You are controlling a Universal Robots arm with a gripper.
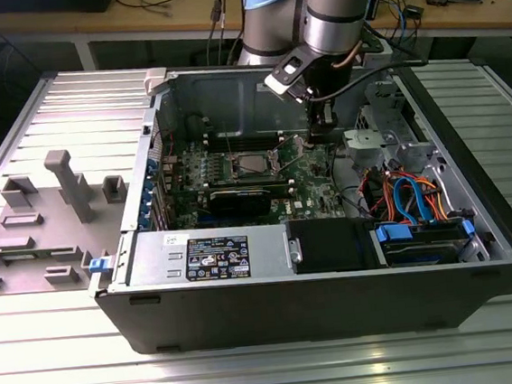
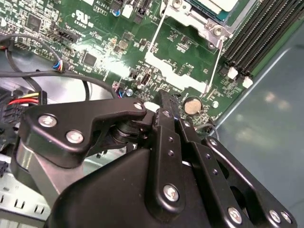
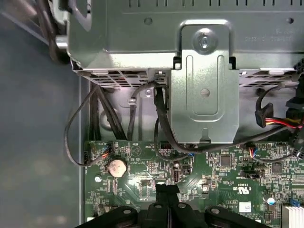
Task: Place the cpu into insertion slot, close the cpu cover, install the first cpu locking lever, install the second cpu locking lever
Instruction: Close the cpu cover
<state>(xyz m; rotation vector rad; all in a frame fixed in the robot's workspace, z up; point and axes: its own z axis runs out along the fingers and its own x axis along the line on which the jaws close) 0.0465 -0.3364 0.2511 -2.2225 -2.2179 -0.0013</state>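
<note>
Jaws pinched shut and empty, low over board (image 2: 180, 47) near coin cell (image 2: 192, 105) beside socket (image 2: 204, 26), likely posed as a narrow pusher, not a gripper.

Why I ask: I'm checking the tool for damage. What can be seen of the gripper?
The gripper is black and looks metal: linkage bars joined by silvery screws, ending in two narrow fingers pressed together, shut, with nothing visible between them. It points down into the open computer case, its tip close to the green motherboard beside the round silvery coin cell, on the exterior view's right of the cpu socket. Whether it touches the board cannot be told.
</note>
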